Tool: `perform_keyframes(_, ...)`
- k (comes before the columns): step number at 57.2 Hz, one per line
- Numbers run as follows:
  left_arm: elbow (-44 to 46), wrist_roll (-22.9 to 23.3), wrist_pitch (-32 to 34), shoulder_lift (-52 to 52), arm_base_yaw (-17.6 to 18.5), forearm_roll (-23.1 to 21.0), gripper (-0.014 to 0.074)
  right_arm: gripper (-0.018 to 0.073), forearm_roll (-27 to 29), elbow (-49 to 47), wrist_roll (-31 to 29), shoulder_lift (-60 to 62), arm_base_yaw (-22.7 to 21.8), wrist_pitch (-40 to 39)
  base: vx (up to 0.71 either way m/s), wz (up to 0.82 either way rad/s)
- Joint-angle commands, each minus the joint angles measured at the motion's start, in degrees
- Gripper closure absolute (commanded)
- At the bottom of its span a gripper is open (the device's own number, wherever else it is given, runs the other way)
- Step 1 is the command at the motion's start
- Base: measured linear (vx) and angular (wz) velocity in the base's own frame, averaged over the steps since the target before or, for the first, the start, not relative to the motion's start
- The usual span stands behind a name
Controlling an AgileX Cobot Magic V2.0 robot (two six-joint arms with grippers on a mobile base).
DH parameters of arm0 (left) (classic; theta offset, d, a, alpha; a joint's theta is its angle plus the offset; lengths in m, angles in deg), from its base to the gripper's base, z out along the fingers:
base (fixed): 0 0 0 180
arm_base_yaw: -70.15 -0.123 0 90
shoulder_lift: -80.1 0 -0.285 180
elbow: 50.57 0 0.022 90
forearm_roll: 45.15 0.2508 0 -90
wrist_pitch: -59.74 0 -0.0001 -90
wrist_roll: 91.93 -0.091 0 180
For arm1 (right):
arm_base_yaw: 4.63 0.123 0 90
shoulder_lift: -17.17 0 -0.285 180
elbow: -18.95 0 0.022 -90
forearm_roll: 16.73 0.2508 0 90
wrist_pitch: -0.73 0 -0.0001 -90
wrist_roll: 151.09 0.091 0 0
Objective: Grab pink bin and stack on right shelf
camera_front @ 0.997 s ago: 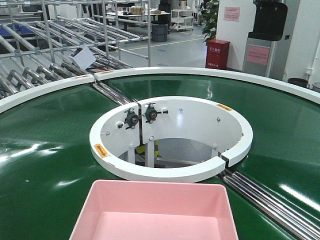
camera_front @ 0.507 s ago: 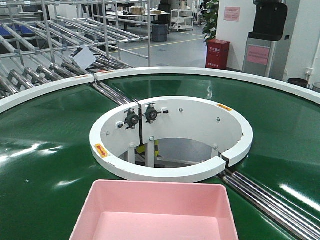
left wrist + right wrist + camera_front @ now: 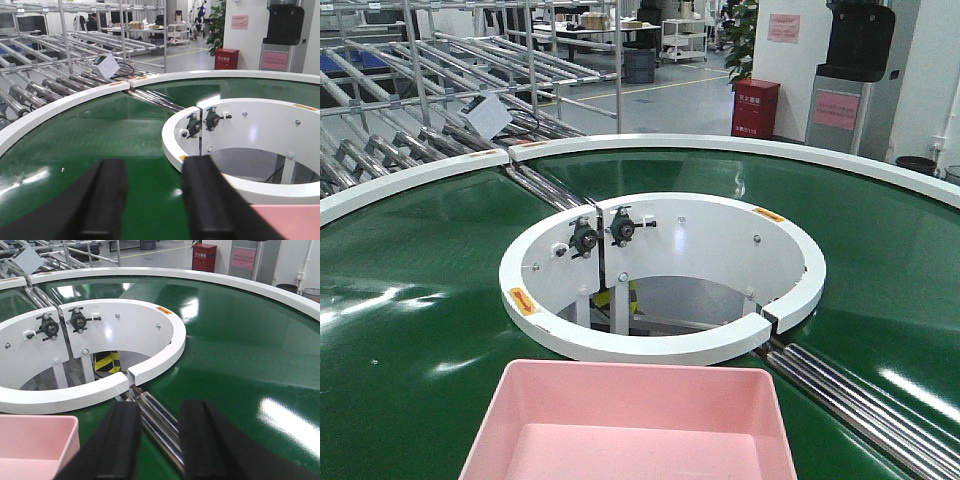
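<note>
The pink bin [image 3: 630, 425] is a shallow pale pink tub resting on the green curved conveyor belt [image 3: 410, 300] at the near edge of the front view, empty inside. Its corner shows in the left wrist view [image 3: 290, 222] and in the right wrist view [image 3: 35, 445]. My left gripper [image 3: 156, 200] is open and empty, hovering over the belt left of the bin. My right gripper [image 3: 159, 440] is open and empty, over the steel rollers [image 3: 160, 422] right of the bin. The right shelf is out of view. No gripper shows in the front view.
A white ring guard [image 3: 660, 270] with bearings surrounds the belt's hollow centre just beyond the bin. Steel rollers [image 3: 860, 400] cross the belt at the right. Roller racks [image 3: 380, 140] stand at the back left; a red box [image 3: 754, 108] stands on the floor behind.
</note>
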Motion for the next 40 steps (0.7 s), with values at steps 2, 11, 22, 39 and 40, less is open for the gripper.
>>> perform_keyframes(2, 1.74, 0.00, 4.83, 0.17, -0.18, 0.00, 0.0080, 0.0124, -0.19, -1.95, 0.10, -0.09, -0.24, -4.60, 0.00, 0.00)
perform_keyframes(11, 1.74, 0.00, 2.12, 0.17, -0.18, 0.00, 0.0085, 0.0097, 4.24, -1.95, 0.73, -0.47, -0.24, -0.77, 0.00, 0.00)
perform_keyframes(22, 4.66, -2.64, -6.96, 5.62, 3.03, 0.00, 0.0085, 0.0097, 11.46, -8.60, -6.10, -8.83, 0.38, 10.10, 0.00, 0.00)
perform_keyframes(39, 19.13, -7.74, -18.24, 23.06, 10.97, -5.87, 0.0085, 0.0097, 11.34, -20.82, -6.12, -25.81, 14.76, 14.63, 0.00, 0.00)
perform_keyframes(40, 19.94, -7.74, -19.14, 24.29, 11.24, -6.24, 0.0085, 0.0097, 10.70, -21.17, -4.71, -27.22, 15.38, 14.55, 0.00, 0.00)
